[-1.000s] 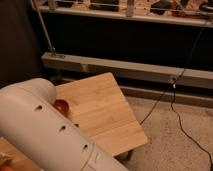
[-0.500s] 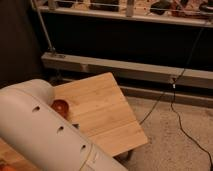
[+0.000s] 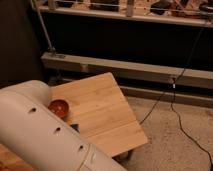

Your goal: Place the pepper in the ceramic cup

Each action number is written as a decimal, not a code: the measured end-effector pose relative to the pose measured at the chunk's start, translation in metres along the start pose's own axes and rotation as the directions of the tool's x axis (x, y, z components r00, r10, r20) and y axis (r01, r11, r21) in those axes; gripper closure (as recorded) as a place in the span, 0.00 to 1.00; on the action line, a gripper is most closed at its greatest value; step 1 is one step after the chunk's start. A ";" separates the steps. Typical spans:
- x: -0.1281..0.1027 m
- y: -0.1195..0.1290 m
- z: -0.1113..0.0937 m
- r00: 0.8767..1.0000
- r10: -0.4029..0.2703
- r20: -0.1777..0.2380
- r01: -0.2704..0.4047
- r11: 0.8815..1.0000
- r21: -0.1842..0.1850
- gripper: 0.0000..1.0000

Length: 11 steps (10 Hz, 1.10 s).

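Note:
My gripper is out of view; only my white arm (image 3: 45, 135) shows, filling the lower left and covering the near left part of the wooden table (image 3: 107, 112). The pepper and the ceramic cup do not show. A round red-orange bowl (image 3: 58, 106) sits on the table right by the arm's edge. A small blue object (image 3: 75, 127) peeks out beside the arm, mostly hidden.
The table's right corner ends over a speckled floor (image 3: 175, 145). A black cable (image 3: 180, 125) runs across the floor to the right. A metal rail and a dark shelf unit (image 3: 130, 70) stand behind the table.
My arm has shifted a little, so more of the red-orange bowl shows beside it. Nothing else has moved.

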 end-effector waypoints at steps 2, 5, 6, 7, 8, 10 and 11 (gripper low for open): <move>-0.002 -0.006 -0.006 1.000 0.004 -0.005 -0.004 1.000 0.017 1.00; -0.008 -0.035 -0.034 1.000 0.017 -0.002 -0.016 0.995 0.098 1.00; -0.014 -0.057 -0.056 0.999 0.031 0.012 -0.033 0.988 0.151 1.00; -0.020 -0.073 -0.074 0.999 0.040 0.027 -0.044 0.981 0.187 1.00; -0.028 -0.097 -0.101 0.998 0.048 0.046 -0.058 0.969 0.240 1.00; -0.043 -0.126 -0.145 0.996 0.041 0.079 -0.064 0.945 0.320 1.00; -0.051 -0.137 -0.164 0.994 0.037 0.101 -0.070 0.935 0.348 1.00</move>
